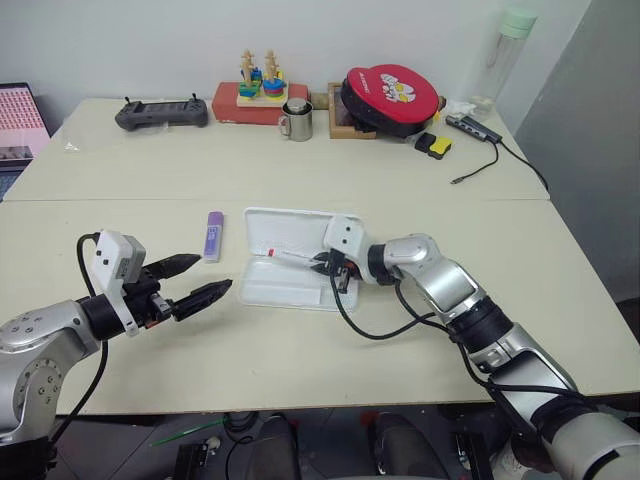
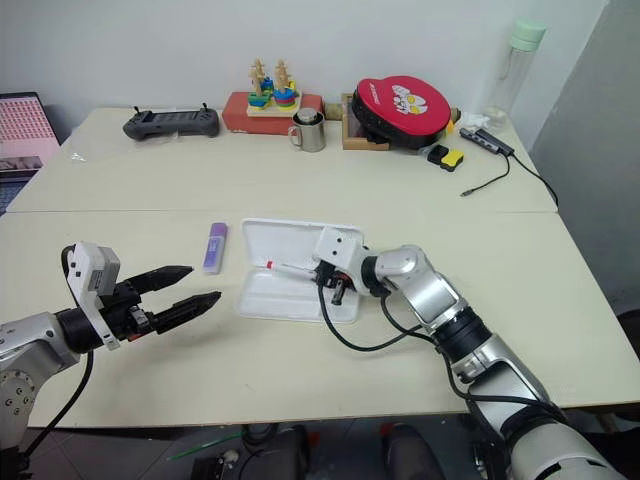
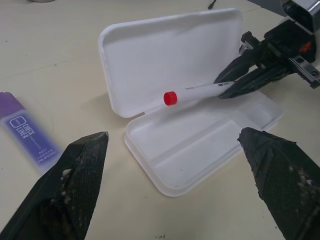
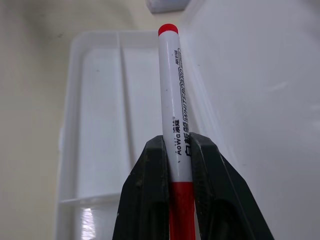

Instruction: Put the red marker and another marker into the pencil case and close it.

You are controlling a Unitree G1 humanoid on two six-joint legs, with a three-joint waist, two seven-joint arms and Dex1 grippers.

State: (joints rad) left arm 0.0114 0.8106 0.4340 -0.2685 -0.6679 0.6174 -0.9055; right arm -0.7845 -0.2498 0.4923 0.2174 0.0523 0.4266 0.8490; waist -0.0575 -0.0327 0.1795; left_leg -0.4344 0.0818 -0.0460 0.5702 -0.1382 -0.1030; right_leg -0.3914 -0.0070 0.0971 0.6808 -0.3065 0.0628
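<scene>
The white pencil case [image 1: 281,234] lies open in the middle of the table, lid raised along the far side. My right gripper [image 1: 322,266] reaches in from the case's right end and is shut on the red marker [image 4: 172,90]. The marker [image 1: 290,258] is held level just above the tray, red end pointing left. A short purple marker [image 1: 213,236] lies on the table just left of the case. My left gripper [image 1: 215,274] hovers open and empty near the case's front-left corner, pointing toward it.
Along the far edge stand a black controller [image 1: 160,113], a wooden stacking toy [image 1: 262,85], a metal mug [image 1: 296,120], a round red-and-black pouch [image 1: 390,97], a bottle [image 1: 510,50] and a cabled hub [image 1: 478,128]. A laptop [image 1: 18,120] sits at far left.
</scene>
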